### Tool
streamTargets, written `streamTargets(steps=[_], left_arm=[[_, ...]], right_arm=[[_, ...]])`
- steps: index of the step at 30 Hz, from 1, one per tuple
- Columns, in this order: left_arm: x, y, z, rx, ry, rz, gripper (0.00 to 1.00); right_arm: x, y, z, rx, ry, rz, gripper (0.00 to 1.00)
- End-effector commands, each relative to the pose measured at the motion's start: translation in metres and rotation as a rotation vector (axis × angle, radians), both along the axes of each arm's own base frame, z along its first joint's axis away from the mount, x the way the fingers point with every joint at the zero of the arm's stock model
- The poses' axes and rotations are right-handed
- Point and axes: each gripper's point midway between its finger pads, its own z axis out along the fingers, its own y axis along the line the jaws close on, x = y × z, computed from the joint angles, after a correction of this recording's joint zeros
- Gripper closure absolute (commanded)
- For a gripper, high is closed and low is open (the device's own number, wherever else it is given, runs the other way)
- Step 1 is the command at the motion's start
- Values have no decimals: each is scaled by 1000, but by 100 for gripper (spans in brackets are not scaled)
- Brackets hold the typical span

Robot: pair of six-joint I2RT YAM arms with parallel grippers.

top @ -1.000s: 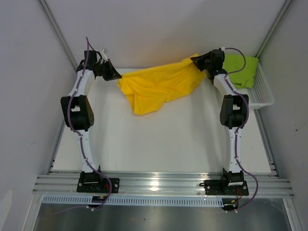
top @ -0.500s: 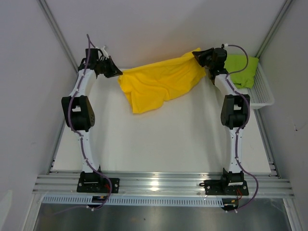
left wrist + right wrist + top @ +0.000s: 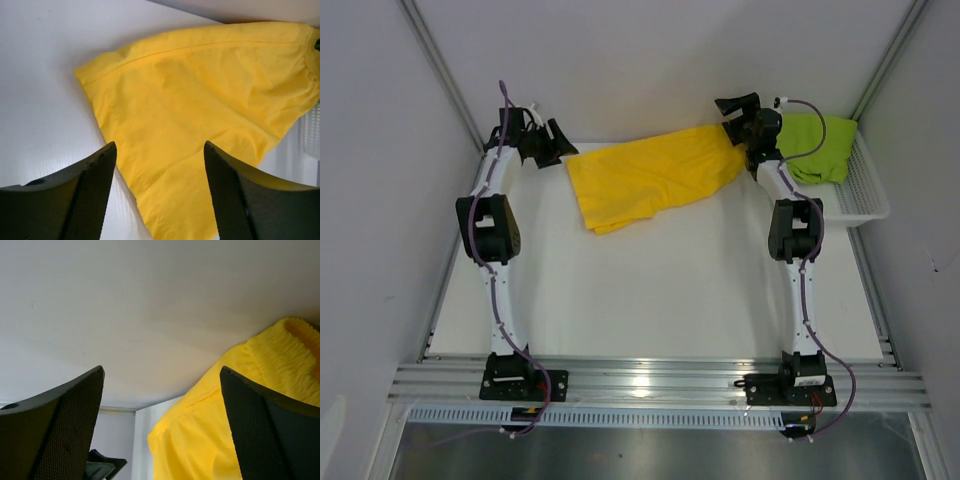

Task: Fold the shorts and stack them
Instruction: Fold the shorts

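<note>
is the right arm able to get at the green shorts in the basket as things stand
Probably yes. The green shorts lie uncovered in the white basket, right beside the right gripper, whose jaws stand open and empty. Nothing sits between them; the gripper would need to swing over the basket's rim.

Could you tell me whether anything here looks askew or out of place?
The yellow shorts lie slanted and creased along the far edge of the table, not yet folded. The green shorts sit crumpled in the basket. Nothing looks spilled or damaged.
</note>
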Motion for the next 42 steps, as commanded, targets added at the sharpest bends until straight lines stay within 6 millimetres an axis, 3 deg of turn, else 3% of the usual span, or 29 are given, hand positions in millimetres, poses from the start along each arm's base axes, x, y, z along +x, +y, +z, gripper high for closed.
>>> streamTargets(steps=[1, 2, 3, 4, 5, 6, 8, 9, 10, 11, 12, 13, 14, 15, 16, 17, 19, 22, 24, 25, 26, 27, 28, 31, 32, 33, 34, 36, 42], left_arm=[[18, 14, 47, 17, -131, 41, 26], [16, 15, 58, 21, -145, 49, 20], [14, 16, 63, 24, -148, 52, 16], [10, 16, 66, 25, -146, 52, 13], [8, 14, 73, 28, -156, 49, 11], [0, 13, 88, 38, -176, 47, 6], [-11, 13, 94, 70, -178, 59, 5], [-17, 7, 102, 81, -190, 52, 4], [-29, 5, 119, 97, -214, 64, 4], [-41, -6, 111, 104, -191, 54, 4], [-53, -11, 99, 110, -154, 62, 4], [-63, -15, 129, 116, -220, 76, 4], [-77, -33, 114, 134, -191, 70, 4], [-89, -41, 100, 131, -160, 73, 4], [-96, -47, 128, 121, -241, 79, 4], [-109, -62, 112, 114, -215, 49, 4], [-122, -74, 102, 92, -197, 38, 3], [-135, -94, 81, 55, -160, -8, 3], [-139, -105, 60, 20, -112, -35, 3], [-138, -108, 56, 6, -106, -39, 3], [-137, -114, 46, -17, -90, -45, 3], [-138, -118, 42, -32, -80, -57, 4], [-137, -125, 37, -37, -76, -66, 3], [-131, -139, 16, -32, -41, -82, 3], [-127, -144, 17, -43, -42, -88, 4], [-126, -149, 2, -51, -11, -98, 3], [-125, -153, -2, -59, -8, -108, 3], [-122, -160, -12, -78, 7, -114, 4], [-120, -164, -31, -59, 27, -94, 4]], right_arm=[[-1, -4, 69, -53, -179, -14, 3], [-5, -5, 79, -77, -187, -4, 2], [-8, -6, 74, -90, -165, 3, 1], [-16, -9, 94, -119, -193, 7, 1], [-22, -9, 97, -140, -187, 18, 1], [-29, -10, 78, -164, -136, 31, 0], [-43, -10, 77, -211, -107, 45, 1], [-58, -11, 104, -261, -149, 49, 0], [-68, -13, 79, -285, -71, 54, 1], [-80, -17, 96, -312, -76, 39, 0], [-89, -18, 85, -324, -20, 48, 1], [-99, -20, 66, -330, 35, 58, 2], [-106, -21, 60, -330, 64, 55, 4], [-115, -22, 68, -328, 59, 50, 6], [-120, -22, 63, -329, 72, 50, 8], [-127, -26, 41, -335, 121, 35, 11], [-132, -22, 33, -346, 133, 53, 18], [-128, -12, 18, -353, 139, 85, 32], [-119, -4, 22, -348, 111, 106, 35], [-113, 2, 4, -357, 130, 129, 36], [-107, 5, 2, -361, 125, 135, 36], [-99, 7, 13, -364, 102, 135, 36], [-91, 10, -9, -373, 132, 138, 36], [-73, 12, -15, -381, 136, 113, 40], [-70, 14, -42, -386, 201, 106, 42], [-64, 14, -41, -385, 203, 80, 42], [-59, 12, -58, -395, 238, 34, 41], [-52, -2, -68, -427, 272, -81, 41], [-51, -10, -120, -476, 389, -127, 43]])
